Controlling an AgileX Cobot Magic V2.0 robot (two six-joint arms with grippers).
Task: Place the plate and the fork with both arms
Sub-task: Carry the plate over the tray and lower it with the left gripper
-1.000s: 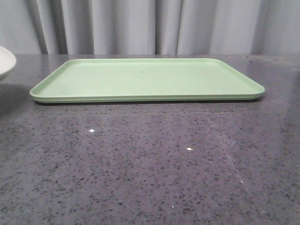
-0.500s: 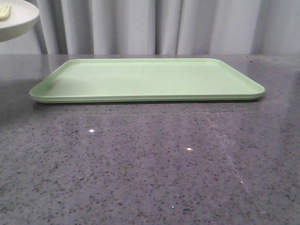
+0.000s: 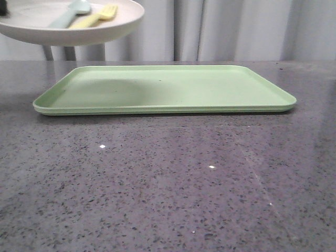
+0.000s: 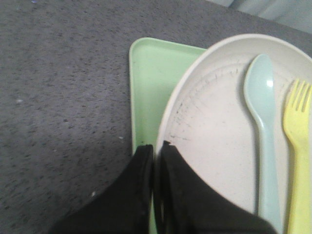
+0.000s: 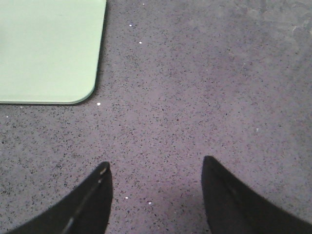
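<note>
The cream plate (image 3: 73, 32) hangs in the air above the left end of the light-green tray (image 3: 168, 89). It carries a pale blue spoon (image 3: 71, 13) and the yellow fork (image 3: 97, 16). In the left wrist view my left gripper (image 4: 156, 146) is shut on the plate's rim (image 4: 168, 112), with the spoon (image 4: 263, 122) and fork (image 4: 298, 141) lying side by side inside. My right gripper (image 5: 156, 168) is open and empty over bare table, beside a corner of the tray (image 5: 48, 48). Only a tip of my left gripper shows in the front view.
The dark speckled table (image 3: 168, 184) runs wide in front of the tray. Grey curtains (image 3: 220, 26) hang behind the table's far edge. The tray holds nothing.
The plate has risen and moved right, from the left edge of the front view to above the tray's left end. Its shadow now falls on the tray.
</note>
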